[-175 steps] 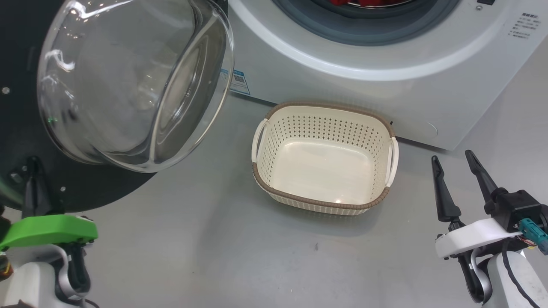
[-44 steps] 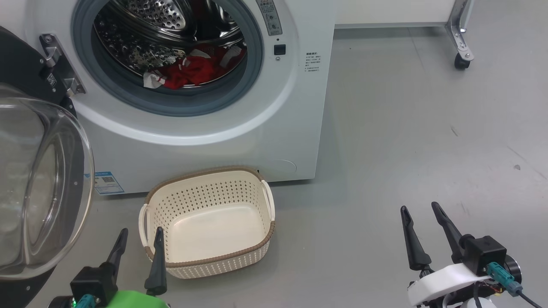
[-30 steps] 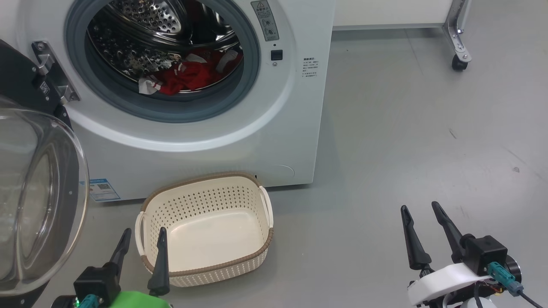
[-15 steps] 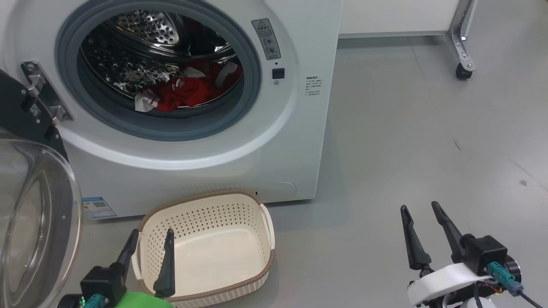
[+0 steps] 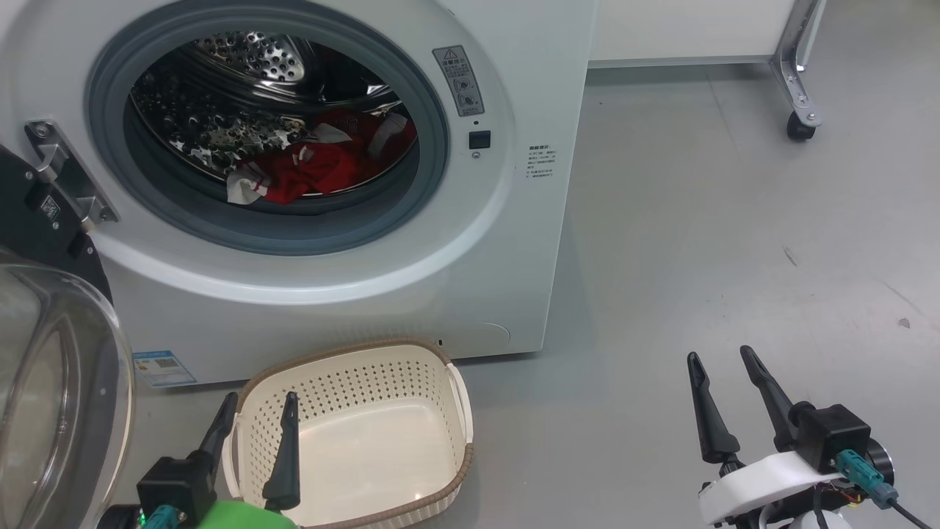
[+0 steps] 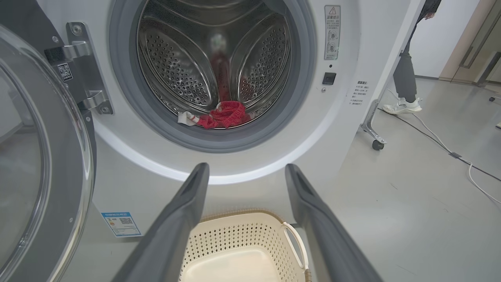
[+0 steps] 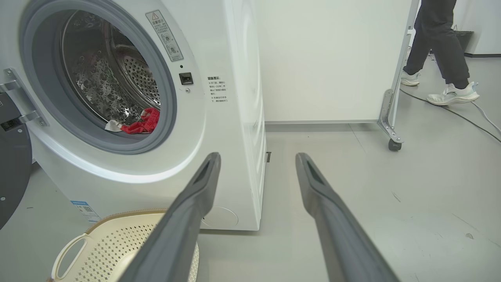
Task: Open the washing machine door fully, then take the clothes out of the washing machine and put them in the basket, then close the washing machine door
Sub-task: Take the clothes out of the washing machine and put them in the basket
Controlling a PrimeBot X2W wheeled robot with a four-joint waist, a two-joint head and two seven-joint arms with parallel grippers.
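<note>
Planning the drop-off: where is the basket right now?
The basket sits on the floor before the washing machine, below its opening, lower left in the head view.

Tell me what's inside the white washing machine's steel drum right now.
Red fabric garments with white trim lie crumpled at the bottom of the perforated steel drum. How many pieces there are, and anything beneath them, is hidden by the pile.

The washing machine (image 5: 330, 308) is smooth glossy white, with a grey rubber seal (image 5: 294, 234) and a shiny perforated steel drum (image 5: 242, 55). The clothes (image 5: 308, 165) are red cloth. The basket (image 5: 352, 382) is matt cream plastic; the door (image 5: 44, 411) has clear glossy glass.
</note>
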